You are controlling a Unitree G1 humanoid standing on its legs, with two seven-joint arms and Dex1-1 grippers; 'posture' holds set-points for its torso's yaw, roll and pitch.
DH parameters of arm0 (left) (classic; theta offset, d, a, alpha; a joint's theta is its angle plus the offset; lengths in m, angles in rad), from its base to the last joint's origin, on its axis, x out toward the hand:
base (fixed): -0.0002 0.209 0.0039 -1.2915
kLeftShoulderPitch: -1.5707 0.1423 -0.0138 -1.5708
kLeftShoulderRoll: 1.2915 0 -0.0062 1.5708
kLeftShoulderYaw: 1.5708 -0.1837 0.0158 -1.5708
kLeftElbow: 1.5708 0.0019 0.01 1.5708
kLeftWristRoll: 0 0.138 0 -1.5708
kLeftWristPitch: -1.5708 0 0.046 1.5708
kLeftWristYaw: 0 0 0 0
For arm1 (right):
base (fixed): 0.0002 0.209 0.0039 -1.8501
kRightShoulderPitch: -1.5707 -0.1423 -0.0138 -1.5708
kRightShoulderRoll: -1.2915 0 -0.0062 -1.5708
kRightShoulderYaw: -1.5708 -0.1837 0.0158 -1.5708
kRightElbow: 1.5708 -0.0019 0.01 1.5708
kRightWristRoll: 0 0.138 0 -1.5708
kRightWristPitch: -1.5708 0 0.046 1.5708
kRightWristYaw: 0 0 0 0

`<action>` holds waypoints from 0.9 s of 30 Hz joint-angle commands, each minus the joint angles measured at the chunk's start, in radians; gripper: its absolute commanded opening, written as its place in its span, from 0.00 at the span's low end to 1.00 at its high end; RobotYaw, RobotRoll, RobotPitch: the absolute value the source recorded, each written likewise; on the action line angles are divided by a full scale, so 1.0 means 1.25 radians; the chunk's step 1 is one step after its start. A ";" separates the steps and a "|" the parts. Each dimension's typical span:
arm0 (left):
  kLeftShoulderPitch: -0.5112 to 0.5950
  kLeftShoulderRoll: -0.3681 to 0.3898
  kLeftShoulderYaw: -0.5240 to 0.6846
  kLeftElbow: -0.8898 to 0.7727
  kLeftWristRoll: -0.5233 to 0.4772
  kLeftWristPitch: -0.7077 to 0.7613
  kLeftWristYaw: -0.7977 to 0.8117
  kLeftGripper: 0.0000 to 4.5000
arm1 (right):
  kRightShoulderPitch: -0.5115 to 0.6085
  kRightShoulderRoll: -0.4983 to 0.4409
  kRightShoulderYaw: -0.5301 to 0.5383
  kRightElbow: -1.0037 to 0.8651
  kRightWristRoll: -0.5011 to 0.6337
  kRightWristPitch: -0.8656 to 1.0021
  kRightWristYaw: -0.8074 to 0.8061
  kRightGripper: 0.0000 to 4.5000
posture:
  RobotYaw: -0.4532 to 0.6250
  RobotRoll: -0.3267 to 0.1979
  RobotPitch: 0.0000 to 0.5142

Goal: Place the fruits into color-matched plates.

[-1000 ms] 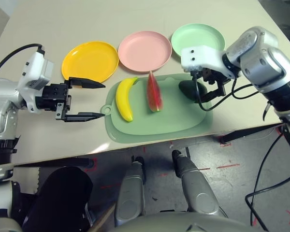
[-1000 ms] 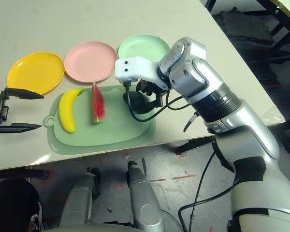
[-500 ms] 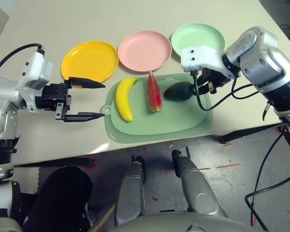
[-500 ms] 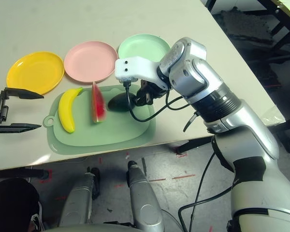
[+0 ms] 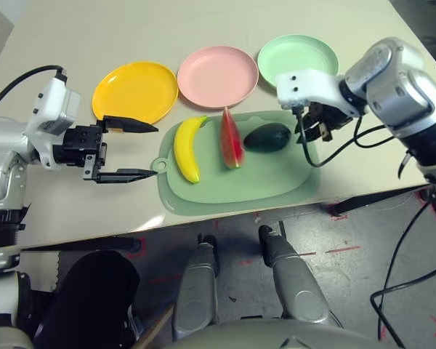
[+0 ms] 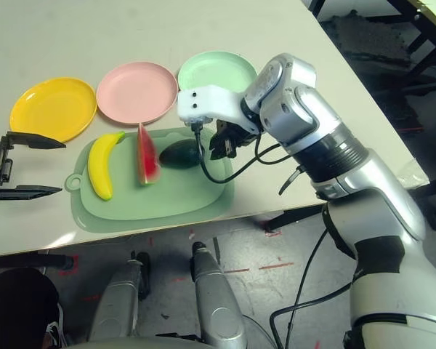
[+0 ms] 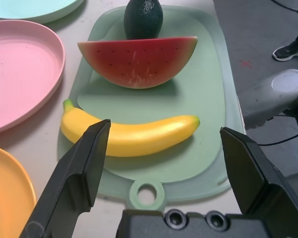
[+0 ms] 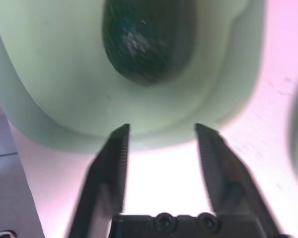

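The yellow banana [image 5: 187, 149], the watermelon wedge [image 5: 231, 138] and the dark green avocado [image 5: 267, 137] lie side by side on the pale green mat [image 5: 236, 185]. Behind the mat sit the yellow-orange plate [image 5: 135, 91], the pink plate [image 5: 218, 76] and the mint green plate [image 5: 298, 57]; none holds any fruit. My right gripper [image 8: 161, 128] hangs open just right of the avocado [image 8: 148, 42], at the mat's right edge, holding nothing. My left gripper [image 5: 152, 150] stands wide open left of the mat, level with the banana [image 7: 131, 134], its fingers [image 7: 77, 171] off it.
The table's front edge [image 5: 225, 218] runs just below the mat, with floor beyond it. A black cable [image 5: 327, 149] loops from my right wrist over the mat's right end. Bare tabletop [image 5: 94, 43] lies behind and left of the plates.
The avocado has slid left on the mat toward the watermelon. My right gripper, earlier down over it, has shifted only slightly to the right. The left arm has stayed still.
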 commanded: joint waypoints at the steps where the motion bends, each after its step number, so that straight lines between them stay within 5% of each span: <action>1: -0.003 0.001 -0.016 0.014 0.013 -0.012 -0.009 1.00 | -0.041 0.000 0.007 -0.014 0.017 0.000 0.008 0.85 | 0.36 0.62 0.64; 3: -0.008 0.000 -0.021 0.017 0.010 -0.014 -0.009 1.00 | -0.060 0.012 -0.001 -0.031 0.031 0.031 0.008 1.00 | 0.35 0.62 0.64; 27: -0.025 -0.004 -0.053 0.035 0.006 -0.035 -0.009 1.00 | -0.044 0.128 0.005 -0.167 0.065 0.267 -0.054 1.00 | 0.35 0.62 0.63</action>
